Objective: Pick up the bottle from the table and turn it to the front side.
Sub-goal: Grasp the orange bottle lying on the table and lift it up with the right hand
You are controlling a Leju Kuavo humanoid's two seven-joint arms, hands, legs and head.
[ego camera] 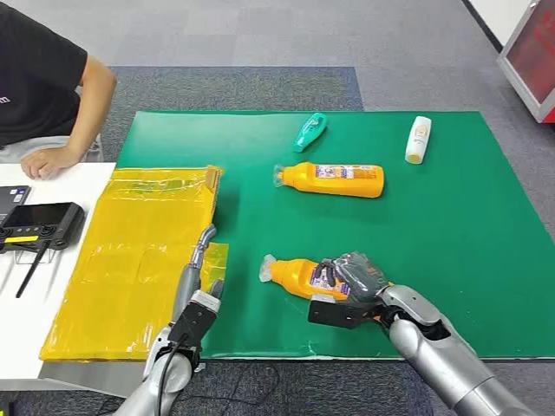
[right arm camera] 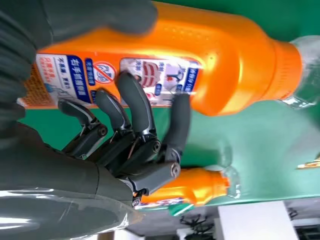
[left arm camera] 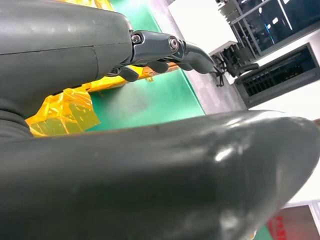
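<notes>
The near orange plastic bottle with a clear cap [ego camera: 297,276] lies on its side on the green mat of the desk [ego camera: 458,225], close to the front edge, its long axis running across the robot's view with the cap toward the robot's left. The right hand [ego camera: 350,282] wraps its label end, fingers [right arm camera: 136,107] and thumb on opposite sides. The left hand [ego camera: 196,299] hovers at the yellow plastic sheet [ego camera: 131,260], fingers straight and holding nothing, farther from the bottle.

Open green mat [ego camera: 458,234] is lying right of the held bottle [ego camera: 295,276]; a second orange bottle [ego camera: 334,179] is lying beyond it.
</notes>
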